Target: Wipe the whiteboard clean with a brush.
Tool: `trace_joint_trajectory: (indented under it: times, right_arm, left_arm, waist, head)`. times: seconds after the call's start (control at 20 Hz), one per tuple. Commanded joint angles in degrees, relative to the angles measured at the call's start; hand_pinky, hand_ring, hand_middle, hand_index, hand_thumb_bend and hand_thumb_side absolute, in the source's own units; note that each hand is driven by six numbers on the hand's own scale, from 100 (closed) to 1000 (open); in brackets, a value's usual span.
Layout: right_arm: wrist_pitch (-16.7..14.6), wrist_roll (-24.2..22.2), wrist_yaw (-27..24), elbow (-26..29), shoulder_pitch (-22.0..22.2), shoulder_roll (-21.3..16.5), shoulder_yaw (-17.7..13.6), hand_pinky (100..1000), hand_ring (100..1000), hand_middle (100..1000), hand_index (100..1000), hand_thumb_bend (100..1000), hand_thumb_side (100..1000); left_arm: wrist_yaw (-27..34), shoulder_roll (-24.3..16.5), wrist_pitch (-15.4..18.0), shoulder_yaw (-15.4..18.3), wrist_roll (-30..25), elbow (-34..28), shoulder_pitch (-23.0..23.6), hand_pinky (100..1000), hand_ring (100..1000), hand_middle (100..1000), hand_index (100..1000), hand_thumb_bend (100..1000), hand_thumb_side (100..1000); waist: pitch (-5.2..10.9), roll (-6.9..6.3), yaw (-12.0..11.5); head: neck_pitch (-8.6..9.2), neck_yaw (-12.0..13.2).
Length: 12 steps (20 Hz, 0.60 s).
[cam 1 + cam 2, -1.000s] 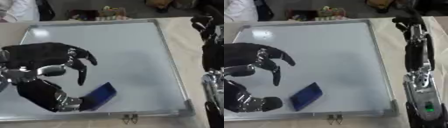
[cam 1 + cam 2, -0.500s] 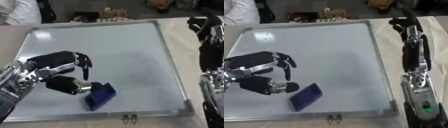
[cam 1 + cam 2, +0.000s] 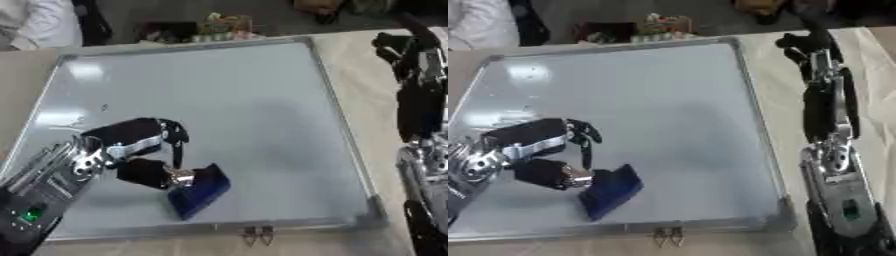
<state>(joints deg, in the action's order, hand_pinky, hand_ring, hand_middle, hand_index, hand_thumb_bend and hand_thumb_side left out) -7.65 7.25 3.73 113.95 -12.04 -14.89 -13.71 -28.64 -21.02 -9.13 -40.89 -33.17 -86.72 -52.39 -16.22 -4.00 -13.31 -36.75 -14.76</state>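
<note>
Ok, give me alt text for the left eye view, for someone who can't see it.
The robot's left hand reaches onto a whiteboard lying flat on a table, its thumb above a dark blue brush near the board's near edge. The right arm is held above the table beside the board's right edge. Faint marks show on the board's left part.

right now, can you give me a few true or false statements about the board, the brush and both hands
1. The blue brush lies on the whiteboard near its front edge. True.
2. The left hand is at the brush, its thumb above the brush's end. True.
3. The right hand is holding the brush. False: it is off the board, beyond the right edge, holding nothing.
4. The brush lies off the board on the table. False: it lies on the board.
5. A clip shows at the board's front edge. True.
</note>
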Motion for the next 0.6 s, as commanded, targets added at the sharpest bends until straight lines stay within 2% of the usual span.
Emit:
trace_joint_trajectory:
  times: [0.05, 0.45, 0.6]
  right_arm:
    - [0.2, 0.02, 0.53, 0.64, -0.2, -1.14, -0.27, 872, 869, 637, 936, 100, 1000]
    - [0.27, -0.36, 0.65, 0.64, -0.01, -1.04, -0.28, 873, 868, 630, 934, 101, 1000]
    - [0.27, -0.56, 0.71, 0.64, 0.08, -1.03, -0.3, 873, 866, 626, 933, 102, 1000]
  left_arm:
    - [-0.59, -0.02, 0.38, 0.2, 0.46, -0.46, -0.8, 987, 941, 849, 501, 690, 889]
    - [-2.11, 0.36, 2.0, 0.14, 1.03, -2.31, -1.04, 978, 920, 820, 469, 706, 875]
    - [-2.47, 0.62, 2.15, 0.28, 1.18, -2.56, -0.81, 982, 871, 712, 489, 705, 865]
  waist:
    - [1.28, 0.08, -0.17]
    - [1.29, 0.04, -0.41]
    - [1.33, -0.07, -0.6]
  head:
    - [-0.64, -0.61]
    - [-0.7, -1.76]
    - [-0.81, -1.85]
